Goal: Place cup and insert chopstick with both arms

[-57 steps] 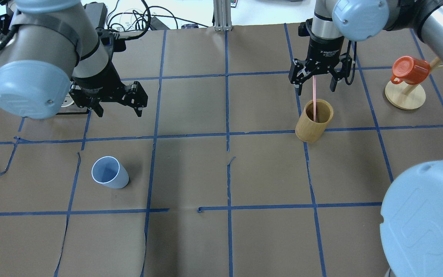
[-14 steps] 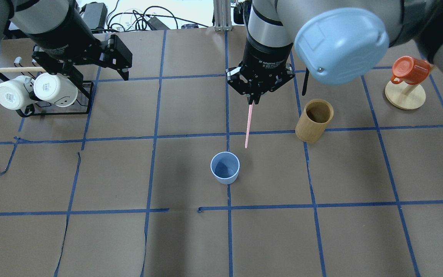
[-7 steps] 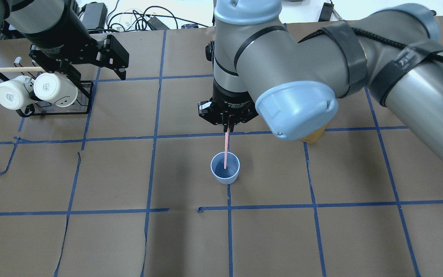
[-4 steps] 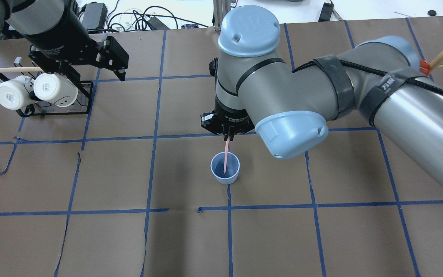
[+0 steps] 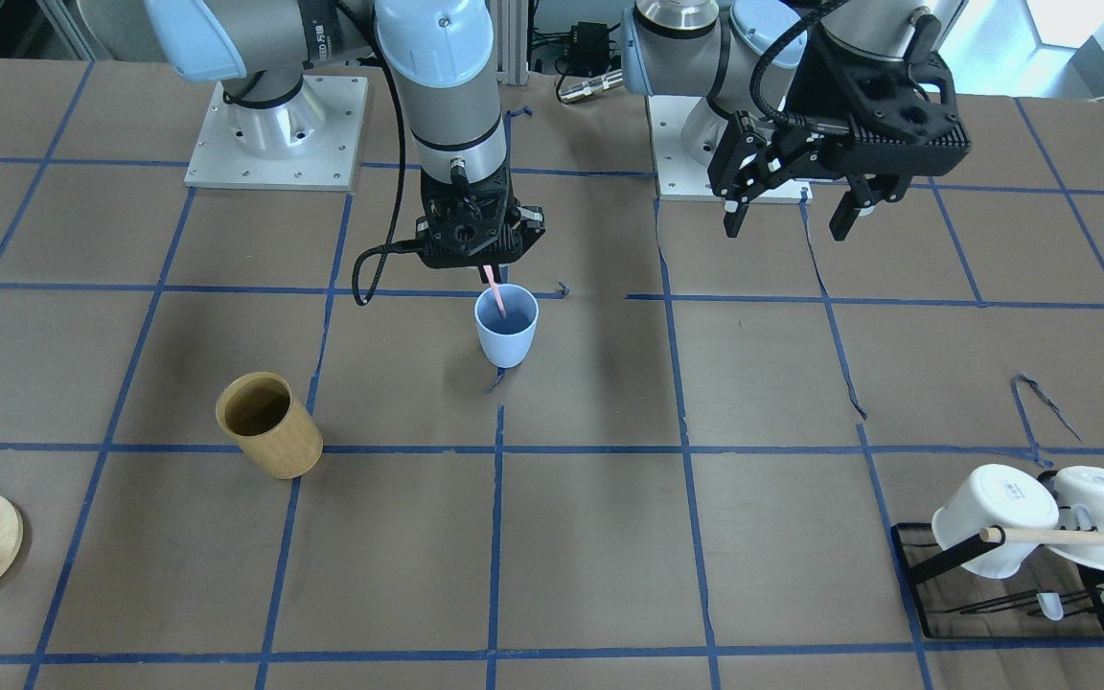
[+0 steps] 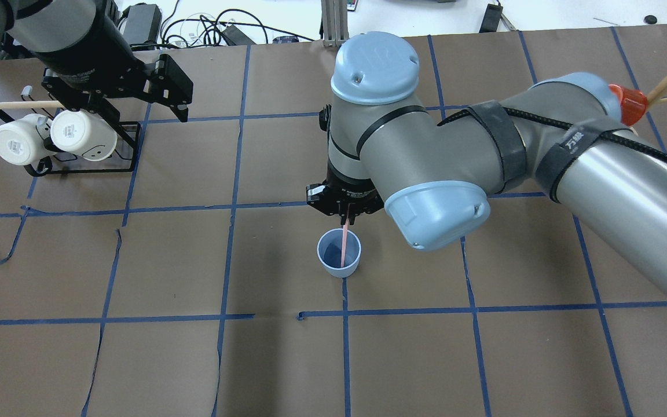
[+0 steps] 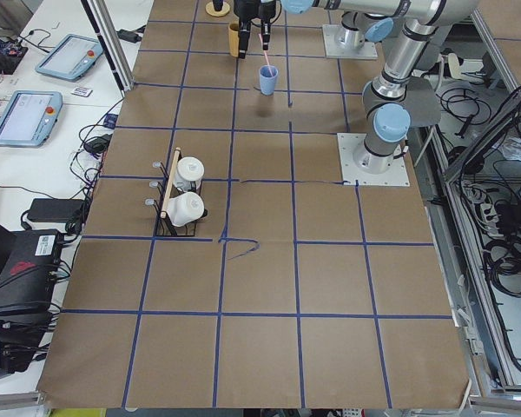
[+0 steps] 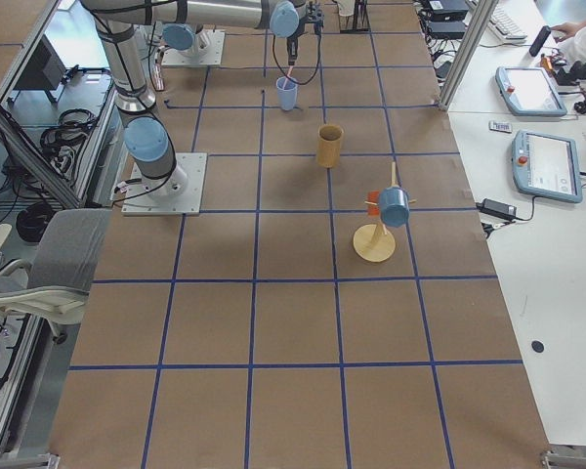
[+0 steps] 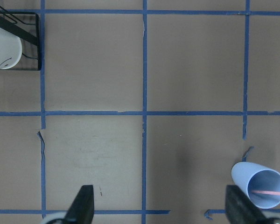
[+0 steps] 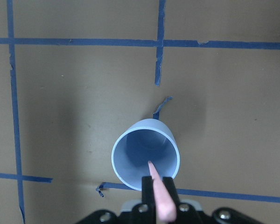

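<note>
The light-blue cup (image 6: pixel 331 266) stands upright at the table's middle, beside a blue tape crossing; it also shows in the front view (image 5: pixel 506 337) and the right wrist view (image 10: pixel 123 161). My right gripper (image 6: pixel 346 219) hangs straight above it, shut on a pale-pink chopstick (image 6: pixel 344 246) whose lower end is inside the cup (image 10: pixel 151 169). My left gripper (image 6: pixel 134 113) is open and empty, raised to the left of the cup; its wrist view shows the cup (image 9: pixel 246 171) at lower right.
A tan bamboo cylinder (image 5: pixel 267 425) stands toward my right of the cup; my right arm hides it in the overhead view. A black rack with white mugs (image 6: pixel 55 136) stands far left. A wooden mug tree with an orange mug (image 6: pixel 629 104) stands far right.
The cup went from the left side to the middle. My right gripper carried the chopstick from the bamboo cylinder to the cup and has lowered it deeper inside. The left arm stays back.
</note>
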Robot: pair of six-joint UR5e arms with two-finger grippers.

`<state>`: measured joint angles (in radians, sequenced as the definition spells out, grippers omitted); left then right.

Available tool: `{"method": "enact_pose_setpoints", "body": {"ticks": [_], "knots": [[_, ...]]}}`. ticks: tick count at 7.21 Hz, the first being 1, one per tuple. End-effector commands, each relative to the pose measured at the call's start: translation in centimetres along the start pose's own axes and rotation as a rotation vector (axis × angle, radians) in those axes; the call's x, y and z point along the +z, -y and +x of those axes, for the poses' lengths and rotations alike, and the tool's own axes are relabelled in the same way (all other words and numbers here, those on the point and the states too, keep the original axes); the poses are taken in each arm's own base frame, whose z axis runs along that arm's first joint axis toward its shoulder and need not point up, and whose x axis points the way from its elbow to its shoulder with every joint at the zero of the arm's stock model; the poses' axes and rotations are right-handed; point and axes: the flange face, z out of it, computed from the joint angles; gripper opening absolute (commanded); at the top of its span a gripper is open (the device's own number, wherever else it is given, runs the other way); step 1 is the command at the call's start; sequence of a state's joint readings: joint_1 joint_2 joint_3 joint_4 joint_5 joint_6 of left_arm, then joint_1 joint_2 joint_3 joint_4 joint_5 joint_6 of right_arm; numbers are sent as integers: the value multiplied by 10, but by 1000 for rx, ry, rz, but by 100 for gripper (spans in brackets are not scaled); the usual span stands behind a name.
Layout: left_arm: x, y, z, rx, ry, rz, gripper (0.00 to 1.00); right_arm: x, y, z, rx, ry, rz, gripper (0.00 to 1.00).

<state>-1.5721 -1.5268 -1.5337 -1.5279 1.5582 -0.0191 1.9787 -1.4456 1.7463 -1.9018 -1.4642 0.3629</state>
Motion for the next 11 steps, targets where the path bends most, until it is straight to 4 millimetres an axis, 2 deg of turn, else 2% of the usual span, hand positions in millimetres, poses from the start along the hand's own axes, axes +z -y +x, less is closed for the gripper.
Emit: {"method": "enact_pose_setpoints", "body": {"ticks": [1,3,4,5,6,7,8,9,11], "knots": [[-1,0,0,-2,-6,2,100,-13,9,-1,-4,7,48,73],[-1,1,0,-7,-9,2,100,-59,37,5,6,11,107,82],[-2,0,0,-7,-9,3,100,-71,62,28,-16,-6,76,84],[-2,0,0,-7,-9,3,100,-83,87,71,-55,-18,69,89],[-1,0,0,-8,-7,2,100,-87,103,134,-77,-29,25,89],[-1,0,0,-8,-6,2,100,-94,103,165,-73,-49,8,91],[-1,0,0,-8,-6,2,100,-101,91,175,-82,-153,13,94],[-1,0,0,-7,-6,2,100,-104,85,178,-78,-165,25,100],[-1,0,0,-7,-6,0,100,-121,85,176,-65,-170,83,100]]}}
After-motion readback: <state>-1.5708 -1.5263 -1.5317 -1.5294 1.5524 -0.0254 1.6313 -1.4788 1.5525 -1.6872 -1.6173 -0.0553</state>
